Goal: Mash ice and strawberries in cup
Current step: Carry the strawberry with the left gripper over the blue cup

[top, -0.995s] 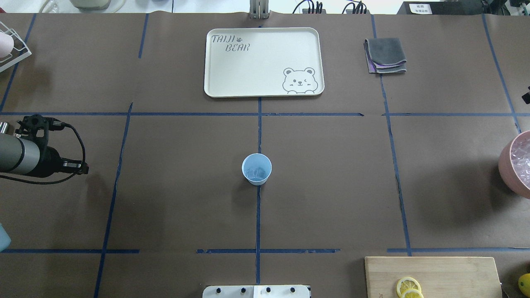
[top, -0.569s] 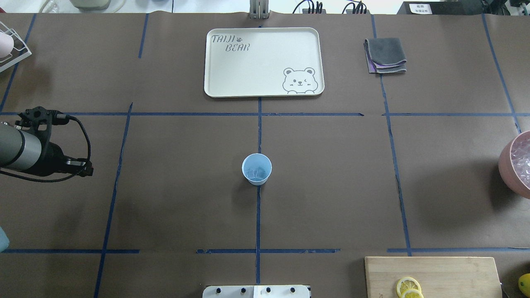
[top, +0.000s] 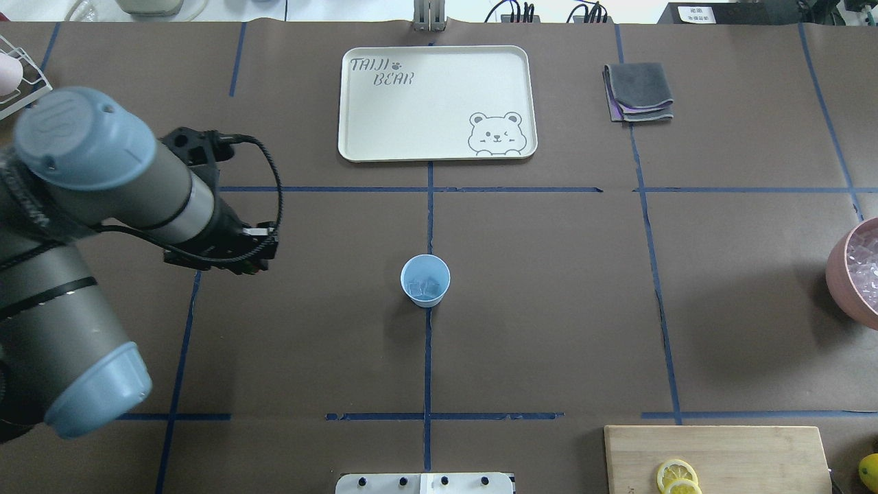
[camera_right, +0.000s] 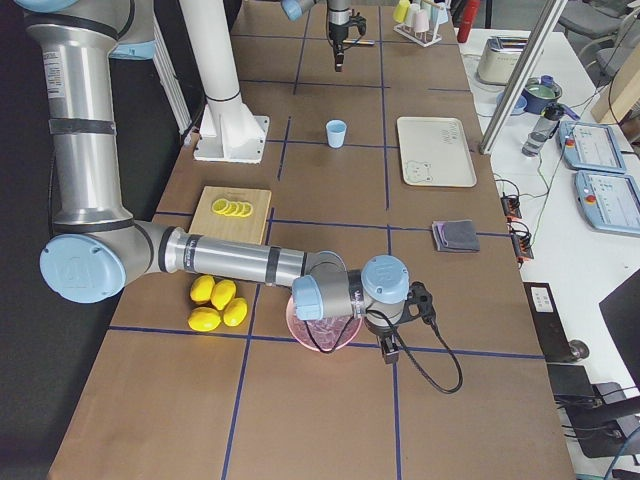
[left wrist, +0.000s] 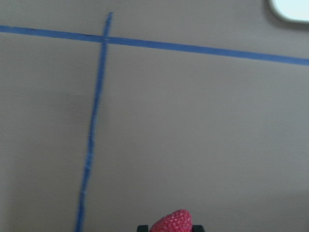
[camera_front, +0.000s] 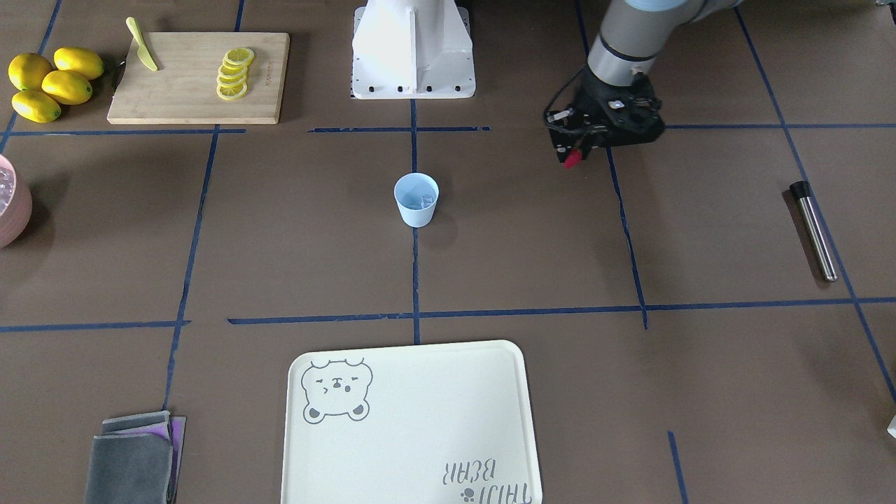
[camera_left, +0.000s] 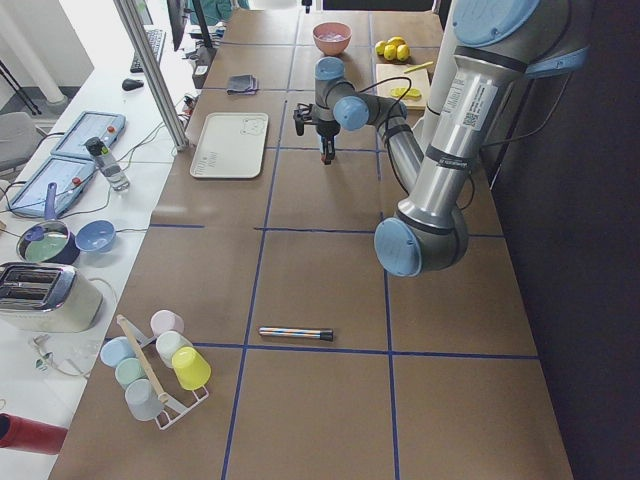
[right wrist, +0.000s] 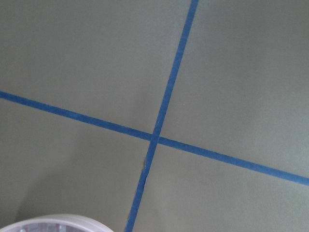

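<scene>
At left tool [camera_front: 572,157] | strawberry [left wrist: 172,221]: small, bright red, dimpled, gripped

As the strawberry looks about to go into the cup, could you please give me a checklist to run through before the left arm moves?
1. Strawberry gripped by left gripper: ok.
2. Cup upright, mouth open: ok.
3. Ice in cup: ok.
4. Left gripper above cup: not ok, it is off to the side.
5. Right gripper away from cup, by the bowl: ok; open or shut: cannot tell.
</scene>
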